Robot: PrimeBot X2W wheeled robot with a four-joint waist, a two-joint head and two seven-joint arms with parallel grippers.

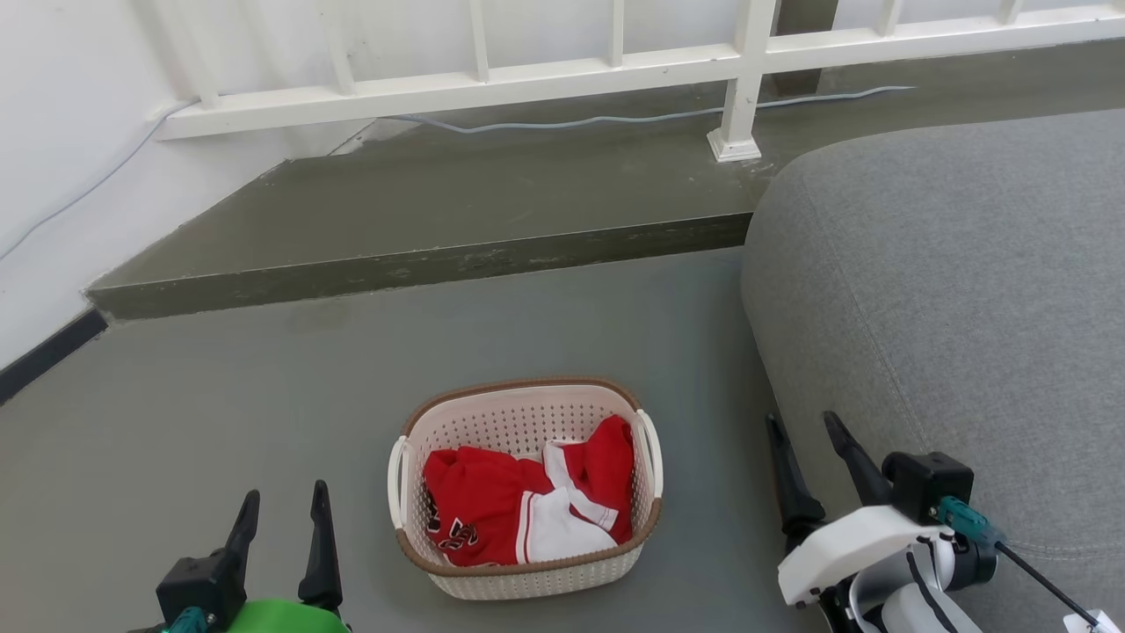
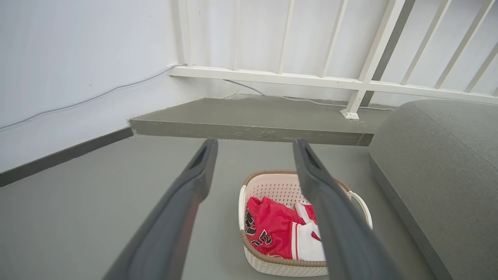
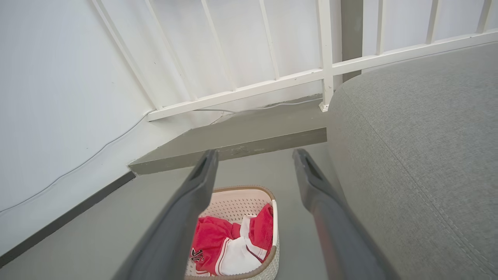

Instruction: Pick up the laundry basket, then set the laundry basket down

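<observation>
Resting on the floor (image 1: 264,396) left of the sofa (image 1: 949,281), the laundry basket (image 1: 514,426) is flanked by the left gripper (image 1: 286,490) and right gripper (image 1: 800,418), both spread wide and empty; its two side handles (image 1: 397,479) should be taken together and lifted level.

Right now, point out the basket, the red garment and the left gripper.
basket (image 1: 510,426), head view, far inner wall.
red garment (image 1: 479,497), head view, its red left part.
left gripper (image 1: 286,489), head view, midway between its fingertips.

Head looks down; both wrists, seemingly low, face the laundry basket (image 1: 536,580).
</observation>
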